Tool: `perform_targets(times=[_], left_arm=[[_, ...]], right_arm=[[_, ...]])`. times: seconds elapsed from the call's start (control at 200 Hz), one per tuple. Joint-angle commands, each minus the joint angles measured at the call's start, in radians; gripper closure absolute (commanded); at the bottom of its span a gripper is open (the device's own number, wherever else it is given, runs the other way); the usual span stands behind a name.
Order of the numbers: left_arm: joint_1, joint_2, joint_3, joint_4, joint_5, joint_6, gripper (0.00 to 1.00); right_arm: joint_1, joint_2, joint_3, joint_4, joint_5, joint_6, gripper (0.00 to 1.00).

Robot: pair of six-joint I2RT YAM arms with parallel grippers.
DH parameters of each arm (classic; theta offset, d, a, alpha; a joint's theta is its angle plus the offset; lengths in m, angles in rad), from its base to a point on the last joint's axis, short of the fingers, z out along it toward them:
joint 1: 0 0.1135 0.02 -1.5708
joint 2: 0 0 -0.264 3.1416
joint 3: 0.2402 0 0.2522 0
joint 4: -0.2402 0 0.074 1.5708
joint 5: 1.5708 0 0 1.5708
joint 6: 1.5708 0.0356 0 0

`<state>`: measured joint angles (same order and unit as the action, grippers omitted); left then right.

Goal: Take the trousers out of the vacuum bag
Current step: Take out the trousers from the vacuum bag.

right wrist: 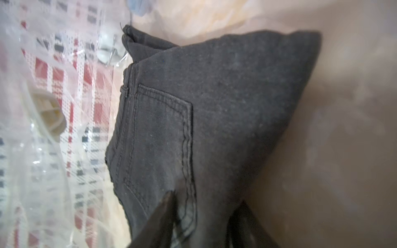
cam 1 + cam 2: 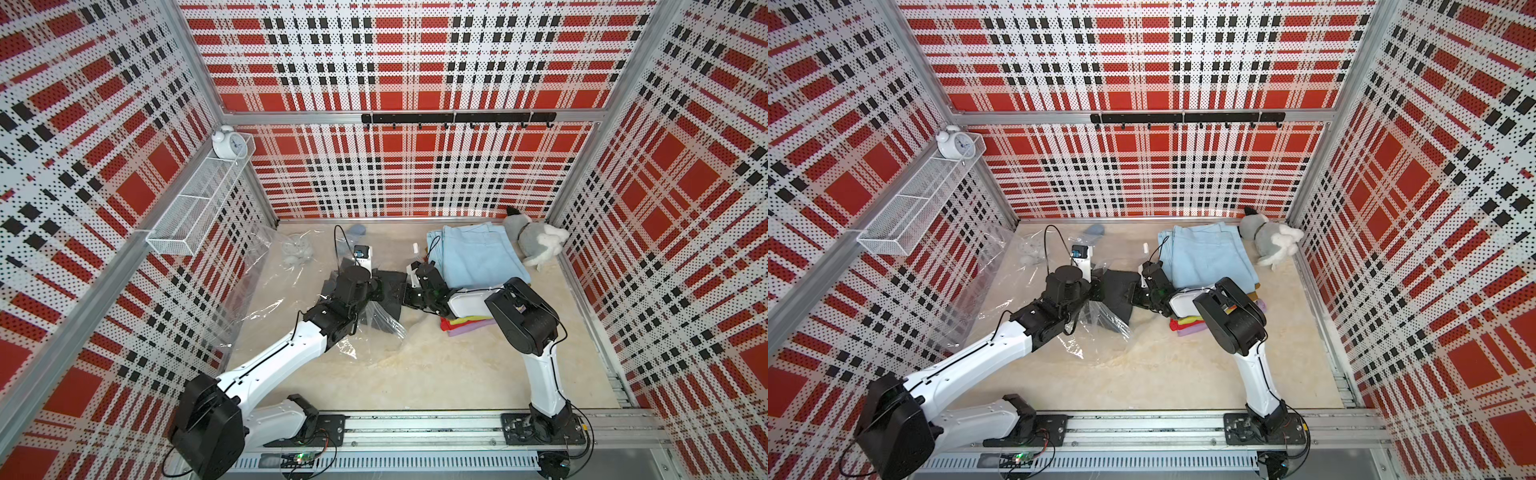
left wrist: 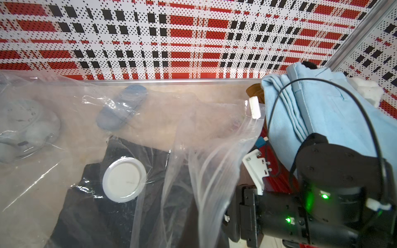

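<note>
1. The crinkly clear bag [image 3: 193, 128], with its round white cap [image 3: 124, 179], lay left on the tabletop [image 2: 415, 374]. The left tool [image 2: 378, 287] was pressed together, apparently on its film.
2. Dark denim jeans [image 1: 214, 96] lay inside, judged the last to be taken. Their edge was straddled by the right tool [image 1: 206, 206]; whether it was pinched could not be told.
3. The other folded trousers [image 2: 473, 253] were stacked outside, right.
</note>
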<state>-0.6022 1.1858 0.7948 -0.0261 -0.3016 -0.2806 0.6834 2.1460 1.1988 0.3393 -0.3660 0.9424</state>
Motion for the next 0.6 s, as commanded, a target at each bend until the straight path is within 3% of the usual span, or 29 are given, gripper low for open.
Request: perform_targets(times=[0.0,0.185,0.366,0.591], left_arm=[[0.001,-0.03,-0.026,0.032,-0.018,-0.007,1.0],[0.008,-0.035,-0.053,0.059,-0.019,-0.017,1.0],[0.032,-0.034,-0.079,0.093,-0.013,-0.036,1.0],[0.091,-0.04,-0.111,0.138,0.009,-0.082,1.0]], right_arm=[[-0.002,0.058,0.022,0.009,-0.051,0.013,0.72],[-0.003,0.042,0.024,0.033,-0.056,-0.003,1.0],[-0.003,-0.047,0.025,-0.002,-0.045,-0.071,1.0],[-0.003,-0.194,0.103,-0.227,0.004,-0.227,1.0]])
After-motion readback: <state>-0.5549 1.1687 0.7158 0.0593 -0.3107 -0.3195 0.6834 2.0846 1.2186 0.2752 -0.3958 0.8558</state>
